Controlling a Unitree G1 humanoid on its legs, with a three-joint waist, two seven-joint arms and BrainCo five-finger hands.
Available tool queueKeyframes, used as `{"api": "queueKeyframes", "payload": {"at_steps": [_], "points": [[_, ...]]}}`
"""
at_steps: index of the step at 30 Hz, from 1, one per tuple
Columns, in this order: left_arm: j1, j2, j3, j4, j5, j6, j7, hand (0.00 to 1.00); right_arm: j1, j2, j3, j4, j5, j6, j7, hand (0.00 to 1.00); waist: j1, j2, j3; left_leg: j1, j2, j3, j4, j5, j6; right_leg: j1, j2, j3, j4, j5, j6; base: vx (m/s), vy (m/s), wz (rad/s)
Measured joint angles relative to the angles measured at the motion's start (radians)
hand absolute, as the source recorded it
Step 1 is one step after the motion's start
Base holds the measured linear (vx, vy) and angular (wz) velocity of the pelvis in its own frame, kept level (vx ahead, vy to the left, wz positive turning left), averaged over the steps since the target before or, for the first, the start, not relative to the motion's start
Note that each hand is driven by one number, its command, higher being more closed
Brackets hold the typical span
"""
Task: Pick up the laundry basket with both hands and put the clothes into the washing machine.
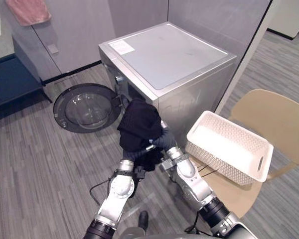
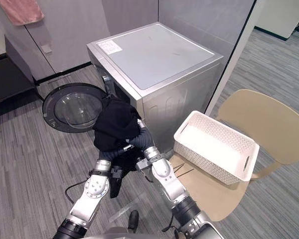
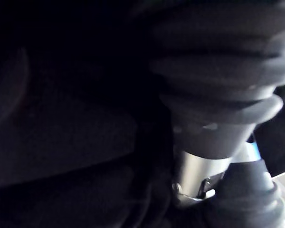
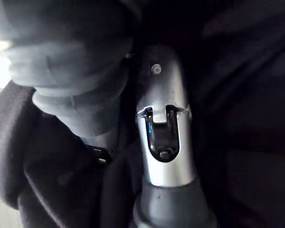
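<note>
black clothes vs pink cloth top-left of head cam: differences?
Colour: the black clothes are near-black, the pink cloth pale pink. Pose: the black clothes are bunched in a lump; the pink cloth hangs draped. Place: the black clothes sit between the left hand and right hand at the washing machine's open front; the pink cloth hangs by the grey wall, apart from both. Both are soft fabric.

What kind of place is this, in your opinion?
Probably a laundry corner set up in an office-like room: a front-loading washing machine with its round door open, a white laundry basket on a chair, and grey partition walls.
</note>
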Motion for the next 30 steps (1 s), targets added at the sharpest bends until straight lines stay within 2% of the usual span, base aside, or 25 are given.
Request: {"api": "queueKeyframes", "payload": {"at_steps": [8,11,12,15,16,19,22,25,26,27,28,29,30], "points": [[0.000,0.018,0.013,0.030,-0.001,0.013,0.013,1.00,0.057,-0.023,0.033,0.000,0.001,-0.016,0.033,0.00,0.000,-0.002,-0.007,0.003,0.031,0.019,0.001,-0.007,-0.020,-0.004,0.028,0.020,-0.001,-0.004,-0.017,-0.02,-0.036,-0.08],[0.004,0.015,0.022,0.060,-0.008,0.012,-0.001,1.00,0.078,-0.043,0.022,-0.009,-0.078,-0.005,0.032,0.00,0.001,-0.003,-0.010,0.003,0.040,0.025,0.001,-0.009,-0.024,-0.008,0.036,0.023,0.001,-0.008,-0.022,0.02,-0.039,-0.07],[0.017,0.014,0.024,0.064,-0.010,0.010,-0.014,1.00,0.103,-0.049,0.006,-0.034,-0.165,-0.002,0.015,0.00,0.002,-0.003,-0.019,-0.001,0.044,0.032,0.000,-0.006,-0.026,-0.021,0.041,0.031,0.007,-0.008,-0.025,0.07,-0.033,-0.14],[0.044,-0.009,0.034,0.086,-0.010,-0.008,-0.034,1.00,0.141,-0.066,-0.013,-0.066,-0.295,0.004,0.009,0.00,0.001,-0.003,-0.020,0.003,0.045,0.045,0.001,-0.005,-0.025,-0.026,0.046,0.048,0.014,-0.012,-0.028,0.06,-0.032,-0.15],[0.057,-0.030,0.036,0.125,-0.010,-0.021,-0.050,1.00,0.172,-0.083,-0.021,-0.069,-0.369,0.007,0.007,0.00,0.000,-0.003,-0.021,0.002,0.042,0.047,0.000,-0.008,-0.028,-0.029,0.046,0.051,0.025,-0.022,-0.029,0.02,-0.014,-0.06],[0.086,-0.046,0.040,0.174,-0.010,-0.038,-0.067,1.00,0.207,-0.100,-0.023,-0.062,-0.437,0.009,0.010,0.00,0.000,-0.005,-0.024,-0.010,0.043,0.052,0.000,-0.010,-0.029,-0.052,0.047,0.059,0.042,-0.036,-0.025,0.04,-0.011,-0.08],[0.105,-0.056,0.047,0.274,-0.012,-0.032,-0.090,1.00,0.231,-0.102,-0.023,0.026,-0.489,0.005,0.016,0.00,0.002,-0.006,-0.023,-0.019,0.042,0.041,0.003,-0.009,-0.029,-0.062,0.043,0.050,0.064,-0.051,-0.030,0.05,-0.032,0.12],[0.120,-0.087,0.121,0.377,-0.053,-0.005,-0.098,1.00,0.240,-0.098,-0.070,0.189,-0.540,0.001,0.009,0.00,0.005,-0.023,-0.008,-0.100,0.018,-0.050,0.054,-0.008,-0.028,-0.103,-0.001,-0.048,0.150,-0.110,-0.027,0.02,-0.042,0.90],[0.120,-0.085,0.163,0.395,-0.077,0.001,-0.097,1.00,0.240,-0.100,-0.119,0.259,-0.557,0.014,-0.001,0.00,0.015,-0.032,0.002,-0.130,0.003,-0.067,0.068,-0.001,-0.018,-0.110,-0.026,-0.093,0.183,-0.136,-0.025,0.00,-0.029,1.35],[0.118,-0.081,0.188,0.405,-0.091,0.006,-0.094,1.00,0.241,-0.099,-0.152,0.312,-0.566,0.020,-0.016,0.00,0.023,-0.037,0.009,-0.143,-0.005,-0.053,0.069,-0.008,0.027,-0.107,-0.049,-0.125,0.195,-0.152,-0.024,-0.01,0.020,1.37],[0.120,-0.079,0.219,0.412,-0.110,0.014,-0.091,1.00,0.241,-0.107,-0.198,0.392,-0.572,0.044,-0.031,0.00,0.025,-0.048,0.015,-0.167,-0.004,0.043,0.066,-0.047,0.144,-0.098,-0.073,-0.181,0.189,-0.155,-0.027,-0.01,0.023,1.20],[0.120,-0.078,0.234,0.415,-0.117,0.017,-0.089,1.00,0.241,-0.113,-0.214,0.422,-0.573,0.052,-0.034,0.00,0.025,-0.048,0.019,-0.173,0.002,0.099,0.062,-0.063,0.172,-0.088,-0.078,-0.210,0.179,-0.147,-0.022,0.06,0.071,1.69],[0.121,-0.064,0.268,0.416,-0.118,0.022,-0.083,1.00,0.231,-0.131,-0.273,0.495,-0.565,0.081,-0.057,0.00,0.027,-0.042,0.036,-0.190,0.048,0.336,0.072,-0.059,0.166,-0.069,-0.114,-0.289,0.186,-0.138,-0.013,0.10,0.083,1.32]]}}
